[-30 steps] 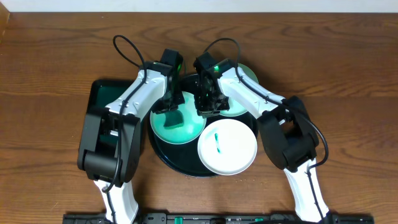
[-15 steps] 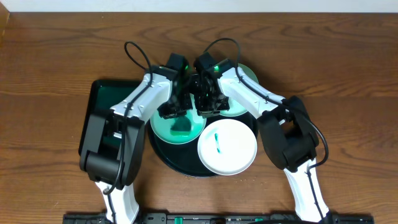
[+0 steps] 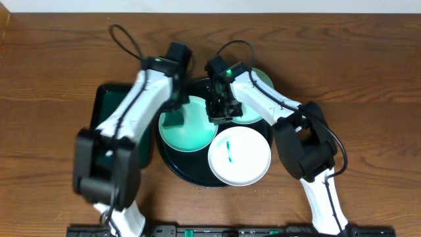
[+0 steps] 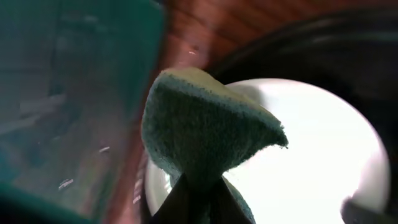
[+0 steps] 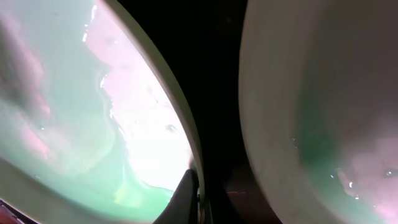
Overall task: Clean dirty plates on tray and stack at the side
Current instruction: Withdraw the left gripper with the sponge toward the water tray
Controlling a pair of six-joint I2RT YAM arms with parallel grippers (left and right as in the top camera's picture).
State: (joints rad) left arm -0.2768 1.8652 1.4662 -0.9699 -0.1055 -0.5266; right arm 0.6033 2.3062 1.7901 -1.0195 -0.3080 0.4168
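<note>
Three plates lie on the round black tray [image 3: 195, 179]. The left plate [image 3: 192, 131] looks mint all over. The back right plate [image 3: 255, 100] is partly under the right arm. The front plate [image 3: 242, 158] is white with a teal smear at its centre. My left gripper [image 3: 175, 105] is shut on a green sponge [image 3: 172, 119] over the left plate's left edge; the sponge [image 4: 205, 127] fills the left wrist view above the plate [image 4: 317, 155]. My right gripper [image 3: 219, 110] is shut on the left plate's right rim [image 5: 186, 143], beside the back right plate [image 5: 323, 112].
A rectangular dark green tray [image 3: 108, 104] lies on the wooden table left of the black tray, partly under the left arm; it also shows in the left wrist view [image 4: 62, 93]. Both arms cross over the back half of the black tray.
The left arm lifted the sponge from the left plate's middle and moved it left toward its edge, and is blurred with motion. The right gripper and the plates have stayed put.
</note>
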